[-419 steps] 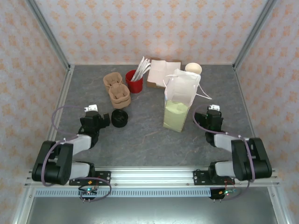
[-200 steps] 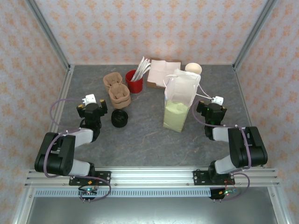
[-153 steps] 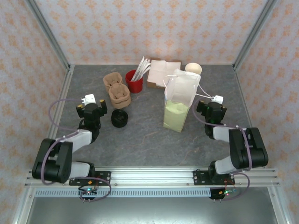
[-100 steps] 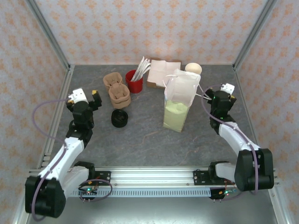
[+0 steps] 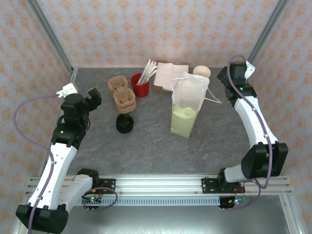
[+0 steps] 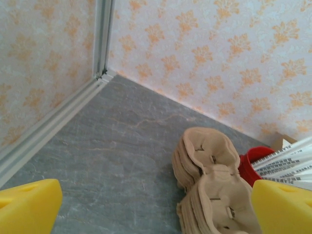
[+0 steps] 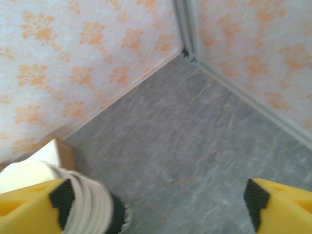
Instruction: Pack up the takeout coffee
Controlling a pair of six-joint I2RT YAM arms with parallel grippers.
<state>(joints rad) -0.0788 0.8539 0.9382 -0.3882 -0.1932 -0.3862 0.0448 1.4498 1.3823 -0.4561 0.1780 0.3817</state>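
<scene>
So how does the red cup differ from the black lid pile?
The red cup is taller and bright; the black lid pile is squat and dark. The red cup holds white wrapped sticks; the lid pile holds nothing. The cup stands farther back than the pile. Both are round and rest on the table.

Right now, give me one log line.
left tool open, empty | right tool open, empty | white paper bag upright mid-table

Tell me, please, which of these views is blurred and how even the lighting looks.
Right wrist view: smeared throughout, and the stack of cups lacks crisp edges. Left wrist view: sharp on the brown cup carriers. Top external view: even, diffuse light, with no glare on the table.
</scene>
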